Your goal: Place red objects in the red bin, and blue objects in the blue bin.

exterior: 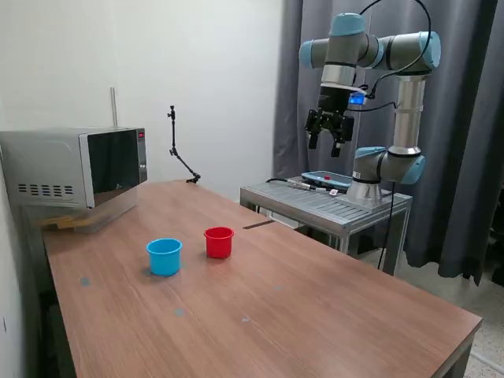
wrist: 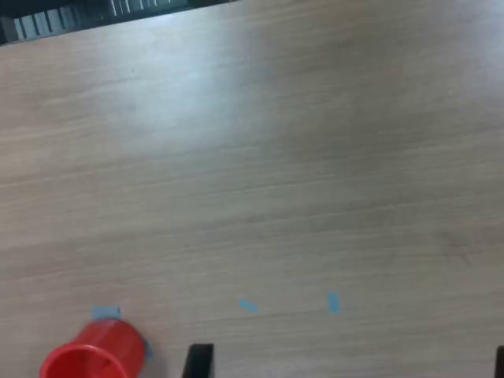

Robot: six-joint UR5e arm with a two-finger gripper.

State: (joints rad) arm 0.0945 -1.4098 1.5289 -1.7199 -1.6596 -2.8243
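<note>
A red cup (exterior: 219,242) and a light blue cup (exterior: 164,257) stand upright on the wooden table (exterior: 331,315), near each other but not touching, the blue one toward the exterior view's left. From this angle their insides cannot be seen well enough to tell whether anything lies in them, and the wrist view shows only part of the red cup's (wrist: 93,358) rim and wall. No cubes are visible on the table in either view. A few small pale blue marks (wrist: 333,302) dot the wood. A microwave (exterior: 77,170) sits at the table's far corner on the exterior view's left, with a thin black stand (exterior: 179,150) behind the table's back edge. The arm rises from a metal cart (exterior: 331,206) at the exterior view's right, and its gripper (exterior: 328,135) hangs high above the table, well apart from both cups, fingers spread open and holding nothing.
</note>
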